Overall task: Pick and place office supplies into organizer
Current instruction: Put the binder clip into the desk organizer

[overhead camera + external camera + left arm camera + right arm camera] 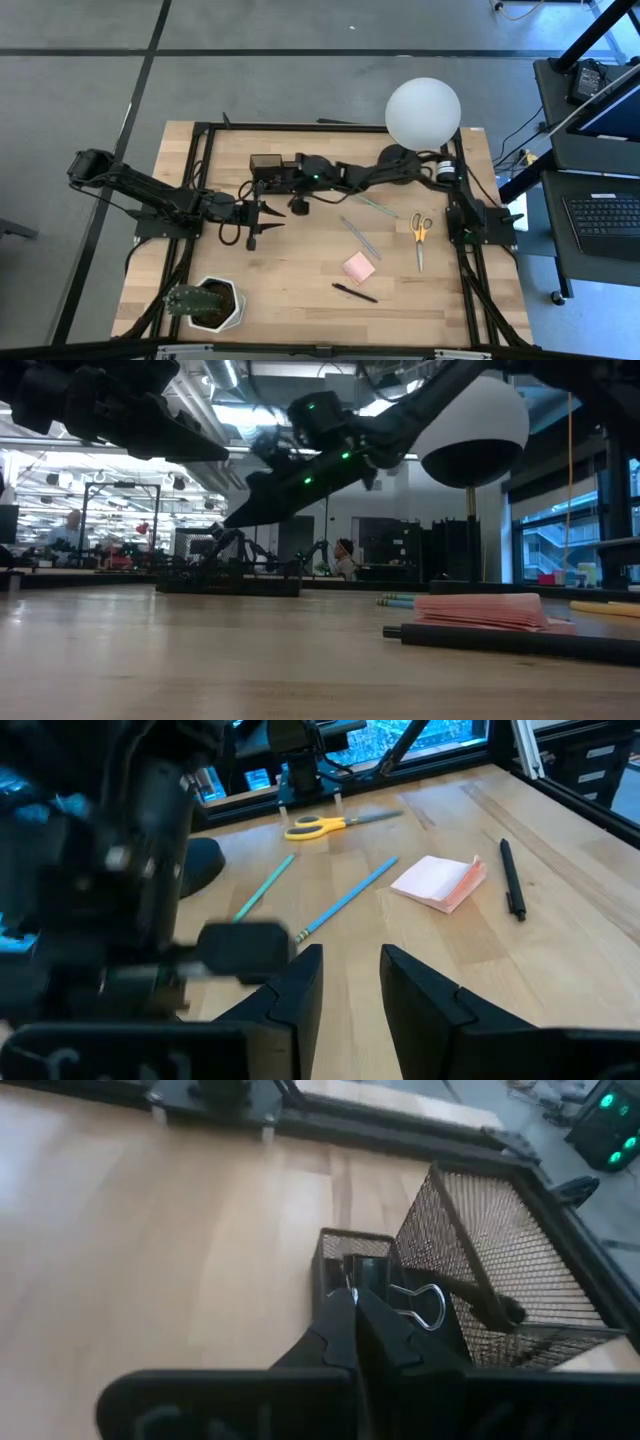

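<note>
The black mesh organizer [262, 166] [490, 1270] stands near the table's far edge. My right gripper [284, 173] [352, 1294] hovers over its low compartment [345, 1245], shut on a small black binder clip [372, 1272]. My left gripper [265, 228] [350, 975] hangs open above bare wood, toward the near side of the organizer. To the right lie yellow-handled scissors [420, 235] [330, 822], two pencils [360, 238] [372, 205], a pink sticky-note pad [359, 267] [440, 880] and a black pen [354, 292] [512, 880]. My right gripper holds the binder clip at its fingertips, coming slanting down from above. The clip's black body sits just past the tips, over the organizer's low compartment. One silver wire handle [425, 1306] sticks out sideways. The fingers hide which part they pinch.
A white globe lamp [423, 112] [475, 420] stands at the far right of the table. A white pot with a plant [210, 303] sits at the near left corner. A black frame [205, 180] edges the work area. Bare wood lies between pot and pad.
</note>
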`<state>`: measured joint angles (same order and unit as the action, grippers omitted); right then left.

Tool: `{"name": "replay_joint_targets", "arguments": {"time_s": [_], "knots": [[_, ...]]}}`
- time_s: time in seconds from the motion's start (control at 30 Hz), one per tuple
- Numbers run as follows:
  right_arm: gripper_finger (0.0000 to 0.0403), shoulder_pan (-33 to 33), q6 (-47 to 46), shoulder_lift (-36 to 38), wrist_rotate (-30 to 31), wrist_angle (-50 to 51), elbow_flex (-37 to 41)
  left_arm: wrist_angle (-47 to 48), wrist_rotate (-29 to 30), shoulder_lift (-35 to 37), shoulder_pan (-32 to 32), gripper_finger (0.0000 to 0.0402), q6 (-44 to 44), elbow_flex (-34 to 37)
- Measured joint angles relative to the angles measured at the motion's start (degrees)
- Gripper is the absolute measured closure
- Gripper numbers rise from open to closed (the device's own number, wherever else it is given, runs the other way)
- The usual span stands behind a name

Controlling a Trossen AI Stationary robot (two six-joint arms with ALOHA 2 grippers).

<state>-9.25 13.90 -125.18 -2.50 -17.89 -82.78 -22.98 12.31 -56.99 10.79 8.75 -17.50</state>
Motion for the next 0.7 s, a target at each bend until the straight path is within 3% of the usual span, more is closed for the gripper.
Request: {"name": "replay_joint_targets", "arguments": {"time_s": [0.17, 0.43, 0.7], "knots": [[0.0403, -0.3, -0.1, -4.7, 0.2, 1.3, -4.4, 0.0, 0.0, 0.0, 0.0, 0.0304, 0.0, 0.0], [0.0402, -0.3, 1.7, -7.0, 6.2, 2.8, -5.3, 0.0, 0.0, 0.0, 0.0, 0.0304, 0.0, 0.0], [0.037, -0.3, 1.8, -7.1, 6.4, 2.7, -5.3, 0.0, 0.0, 0.0, 0.0, 0.0304, 0.0, 0.0]]}}
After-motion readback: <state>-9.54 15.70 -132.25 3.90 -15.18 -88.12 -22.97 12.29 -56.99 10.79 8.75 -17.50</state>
